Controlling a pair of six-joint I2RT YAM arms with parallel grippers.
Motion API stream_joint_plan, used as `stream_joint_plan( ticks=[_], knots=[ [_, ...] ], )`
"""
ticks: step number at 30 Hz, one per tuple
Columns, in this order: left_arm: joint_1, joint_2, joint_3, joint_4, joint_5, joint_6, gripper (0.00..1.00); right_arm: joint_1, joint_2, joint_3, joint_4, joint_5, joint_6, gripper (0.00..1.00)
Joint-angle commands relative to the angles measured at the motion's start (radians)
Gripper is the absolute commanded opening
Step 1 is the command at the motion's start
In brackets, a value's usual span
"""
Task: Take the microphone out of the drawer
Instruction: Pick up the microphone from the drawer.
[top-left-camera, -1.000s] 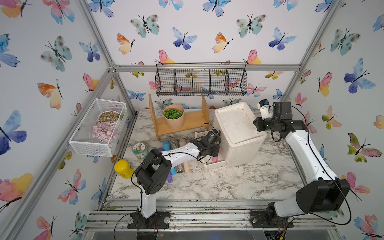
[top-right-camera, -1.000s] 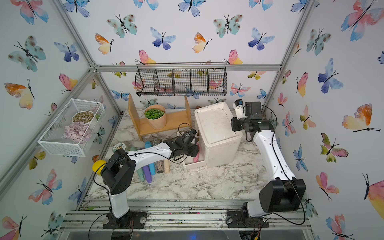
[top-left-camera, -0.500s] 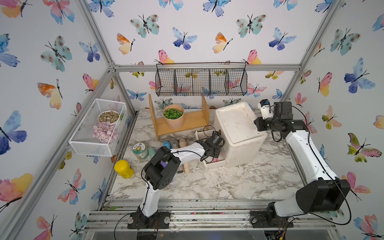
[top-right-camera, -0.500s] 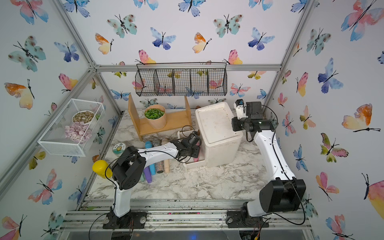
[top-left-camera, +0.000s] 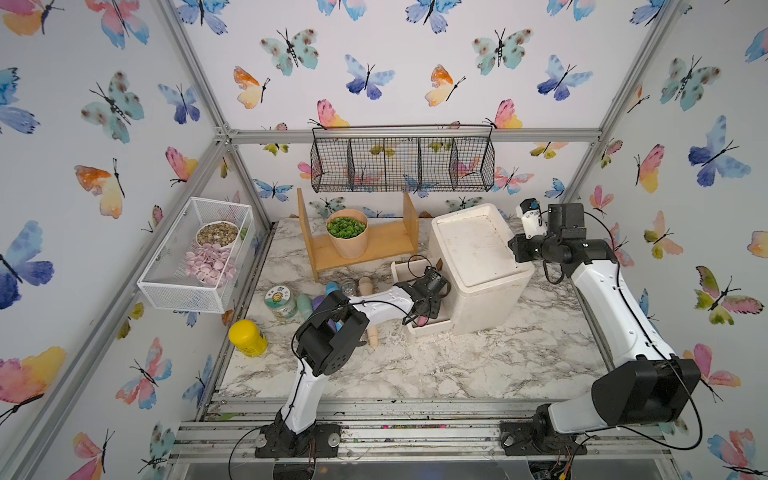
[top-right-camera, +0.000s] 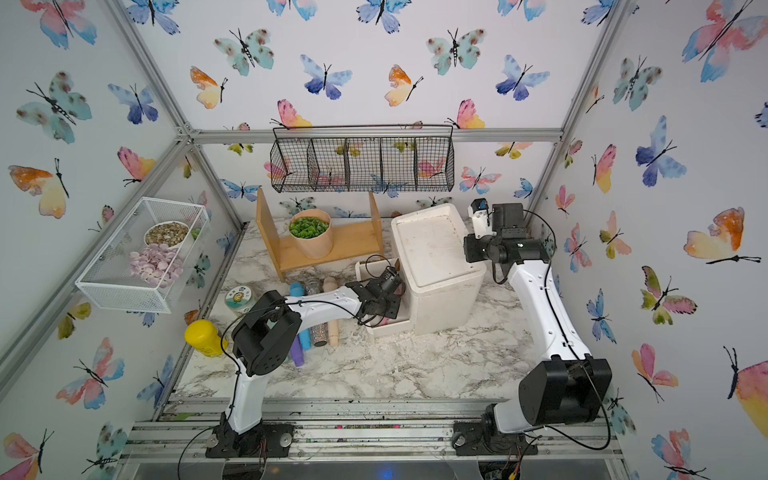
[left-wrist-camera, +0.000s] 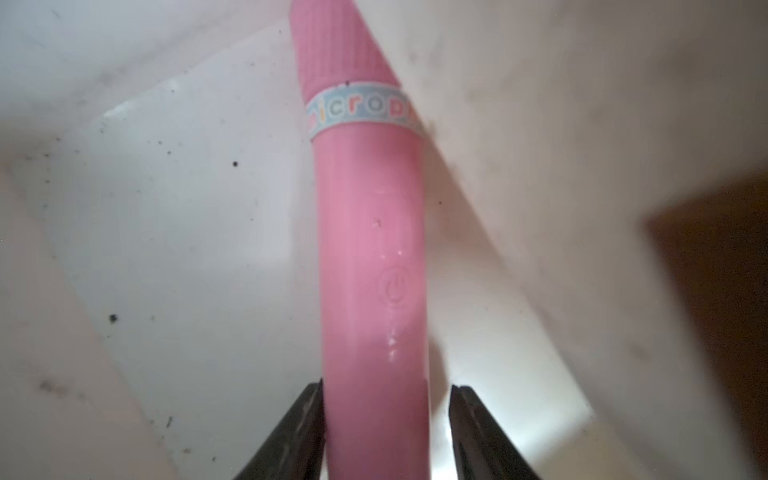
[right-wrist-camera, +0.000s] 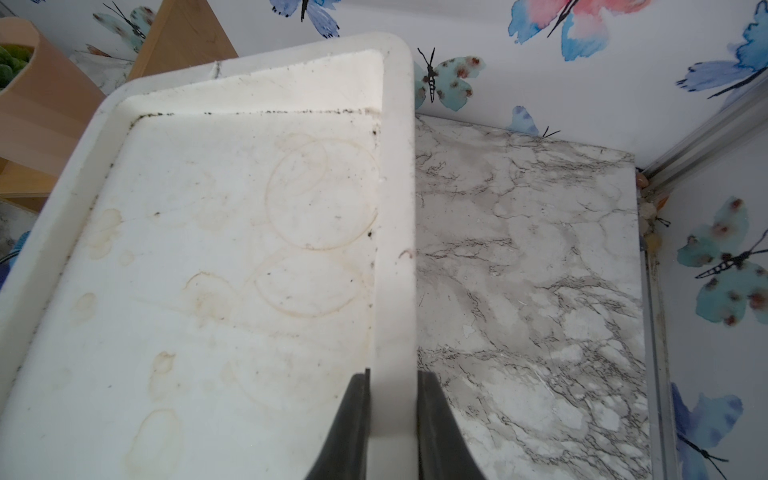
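The left gripper (left-wrist-camera: 386, 388) was down in the open drawer (left-wrist-camera: 187, 232), half open around the pink microphone (left-wrist-camera: 370, 249), which lay there not yet lifted; one finger touched it. The right gripper (right-wrist-camera: 392, 376) was clamped on the rim of the box (right-wrist-camera: 228, 249). Closing and lifting out remained, I think.

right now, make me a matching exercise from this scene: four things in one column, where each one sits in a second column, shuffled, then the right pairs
Things
1. microphone
2. plant pot
3. yellow bottle
4. pink pieces

Places
a. on the wooden shelf
b. in the white mesh basket
c. in the open drawer of the cabinet
d. lying by the marble table's left edge

Pairs: 1-c, 2-a, 3-d, 4-b
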Motion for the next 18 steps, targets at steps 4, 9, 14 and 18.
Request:
stream_joint_plan(
  ticks=[4, 9, 14, 18],
  knots=[
    [-0.022, 0.059, 0.016, 0.0, 0.017, -0.02, 0.51, 0.009, -0.013, -0.002, 0.021, -0.063, 0.03, 0.06],
    [-0.022, 0.065, 0.032, -0.051, -0.05, -0.118, 0.37, 0.008, -0.015, -0.004, 0.022, -0.063, 0.03, 0.06],
    [-0.022, 0.047, -0.001, -0.047, -0.085, -0.285, 0.24, 0.008, -0.015, -0.003, 0.024, -0.067, 0.031, 0.06],
    [-0.022, 0.005, -0.07, 0.02, -0.079, -0.428, 0.23, 0.009, -0.016, -0.002, 0.022, -0.066, 0.032, 0.06]
  ],
)
